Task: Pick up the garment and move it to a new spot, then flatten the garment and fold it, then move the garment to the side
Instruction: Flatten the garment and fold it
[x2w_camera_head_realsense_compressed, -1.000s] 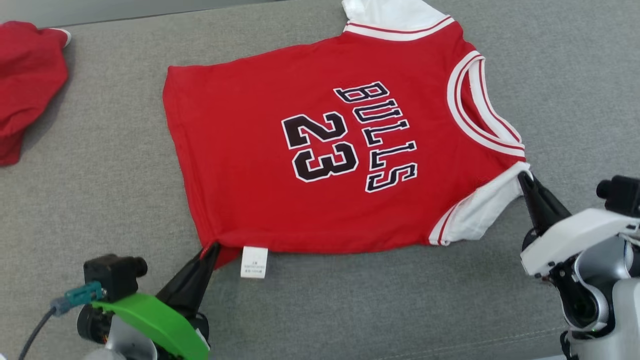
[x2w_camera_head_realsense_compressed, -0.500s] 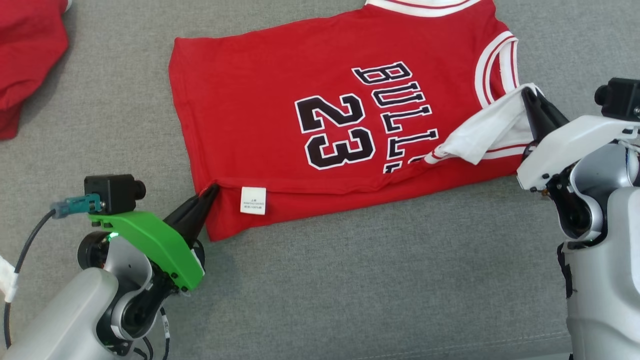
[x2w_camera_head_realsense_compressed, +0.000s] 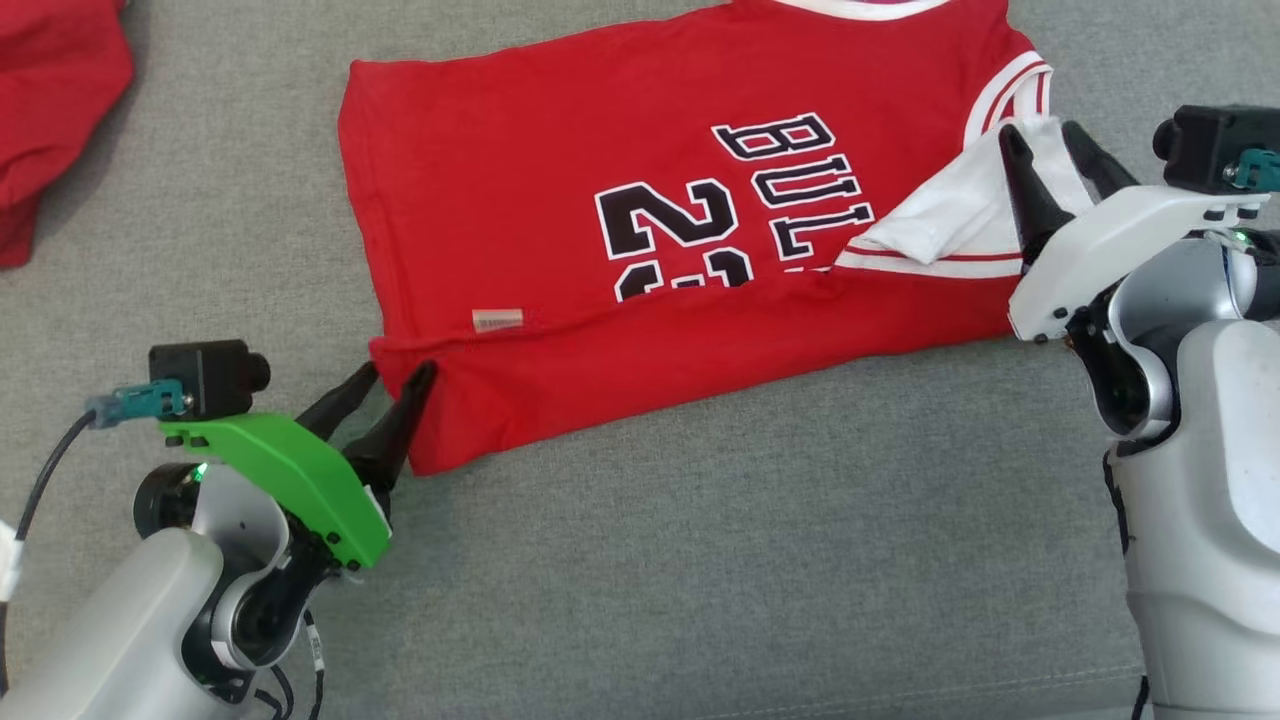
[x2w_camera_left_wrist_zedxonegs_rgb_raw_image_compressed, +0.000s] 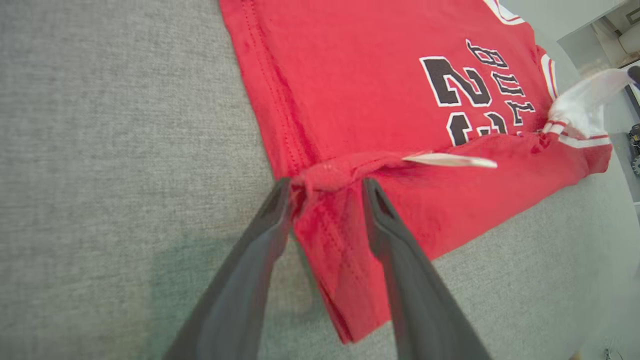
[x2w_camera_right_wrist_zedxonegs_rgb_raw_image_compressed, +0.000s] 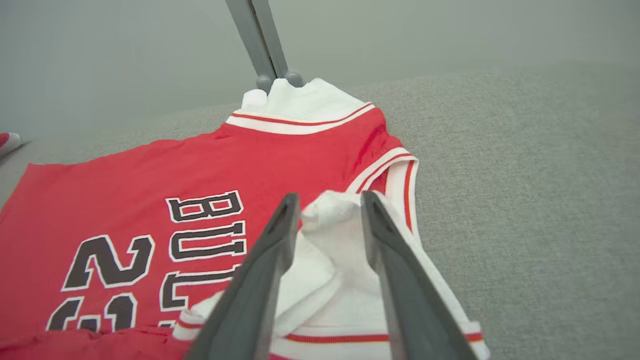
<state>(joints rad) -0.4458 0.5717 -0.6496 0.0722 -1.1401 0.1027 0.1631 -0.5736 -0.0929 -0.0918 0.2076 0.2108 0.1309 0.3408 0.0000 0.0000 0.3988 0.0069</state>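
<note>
- Grey woven fabric surface (x2w_camera_head_realsense_compressed: 700, 560) runs across the head view.
- Red short-sleeved jersey (x2w_camera_head_realsense_compressed: 560, 190) with white sleeves and black "BULLS 23" print lies mid-surface, hem end to robot's left, collar end to right.
- Near long edge of jersey folded up over the lower part of the number; small white label (x2w_camera_head_realsense_compressed: 497, 319) at the fold line.
- Left gripper (x2w_camera_head_realsense_compressed: 399, 370) wide, fingers either side of the bunched hem corner, not clamped; same in left wrist view (x2w_camera_left_wrist_zedxonegs_rgb_raw_image_compressed: 326, 184).
- Right gripper (x2w_camera_head_realsense_compressed: 1040, 132) wide, fingers flanking the white sleeve (x2w_camera_head_realsense_compressed: 950, 215) folded onto the red front.
- Second red garment (x2w_camera_head_realsense_compressed: 50, 110) at far left corner, well apart.
</note>
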